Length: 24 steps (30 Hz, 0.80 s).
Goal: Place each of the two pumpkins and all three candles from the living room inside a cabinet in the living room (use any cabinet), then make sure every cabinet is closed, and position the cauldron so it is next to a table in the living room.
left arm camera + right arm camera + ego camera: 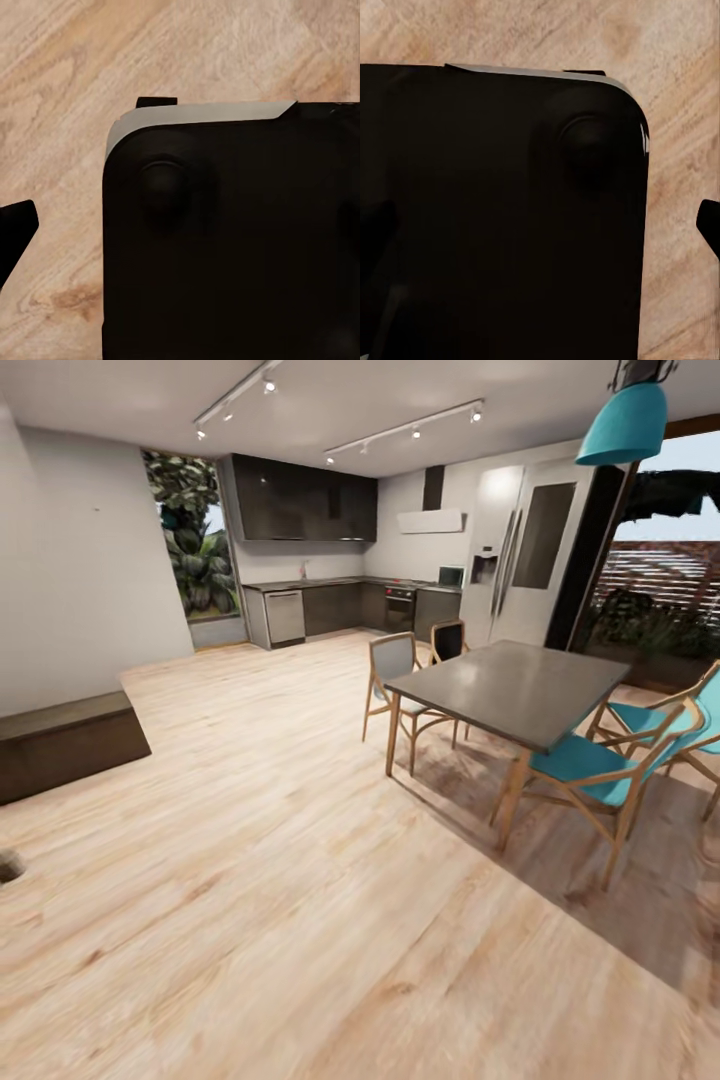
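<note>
Head view: long low dark-brown wood cabinet [65, 745] cut off at frame's left edge; grey rectangular dining tabletop [510, 690] stands well apart. Wrist views: black robot body [232, 240] blocks the pale wood floor [67, 75]; cannot tell either claw's state.

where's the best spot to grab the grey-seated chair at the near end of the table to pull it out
Grip the top rail of the chair's backrest, coming from the open floor behind it. The back faces away from the dining table, and the rail looks thin enough for the fingers to close over.

The floor [300, 880] is pale wood with streaky brown grain. The dining table [520, 690] has a grey top on tan legs; some chairs [590, 770] have teal seats in light wood frames. A teal lamp [625, 425] hangs overhead. The low cabinet [65, 740] is dark brown, the kitchen units [305, 510] dark grey, the walls [80, 560] white
</note>
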Available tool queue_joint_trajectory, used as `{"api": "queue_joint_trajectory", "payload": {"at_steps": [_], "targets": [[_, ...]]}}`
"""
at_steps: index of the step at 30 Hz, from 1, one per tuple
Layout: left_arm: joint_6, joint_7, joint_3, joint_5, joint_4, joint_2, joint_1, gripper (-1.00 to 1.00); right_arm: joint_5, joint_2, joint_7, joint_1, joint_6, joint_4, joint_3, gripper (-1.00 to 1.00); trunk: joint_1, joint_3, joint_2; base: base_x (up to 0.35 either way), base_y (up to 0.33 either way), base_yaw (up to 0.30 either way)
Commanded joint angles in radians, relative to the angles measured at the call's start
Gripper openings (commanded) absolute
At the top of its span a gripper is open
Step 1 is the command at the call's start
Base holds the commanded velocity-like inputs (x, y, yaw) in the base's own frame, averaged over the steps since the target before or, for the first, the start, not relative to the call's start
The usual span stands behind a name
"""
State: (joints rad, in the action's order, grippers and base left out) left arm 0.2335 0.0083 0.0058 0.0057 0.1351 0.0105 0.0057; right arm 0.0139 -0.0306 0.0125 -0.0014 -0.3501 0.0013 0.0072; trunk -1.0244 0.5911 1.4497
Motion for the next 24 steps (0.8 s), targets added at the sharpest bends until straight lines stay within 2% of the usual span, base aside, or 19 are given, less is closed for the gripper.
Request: {"api": "queue_joint_trajectory", "payload": {"at_steps": [1,24], "targets": [[0.001,0.001,0.0,0.001,0.001,0.0,0.0,1.0,0.001,0.0,0.001,0.0,-0.003,0.0,0.0,1.0,-0.001,0.001,0.0,0.342,0.0,0.241],[0.002,0.001,0.0,0.0,0.001,0.0,0.0,1.0,0.001,0.0,0.001,0.0,-0.004,0.0,0.0,1.0,-0.001,0.001,0.0,0.342,0.0,0.241]]}}
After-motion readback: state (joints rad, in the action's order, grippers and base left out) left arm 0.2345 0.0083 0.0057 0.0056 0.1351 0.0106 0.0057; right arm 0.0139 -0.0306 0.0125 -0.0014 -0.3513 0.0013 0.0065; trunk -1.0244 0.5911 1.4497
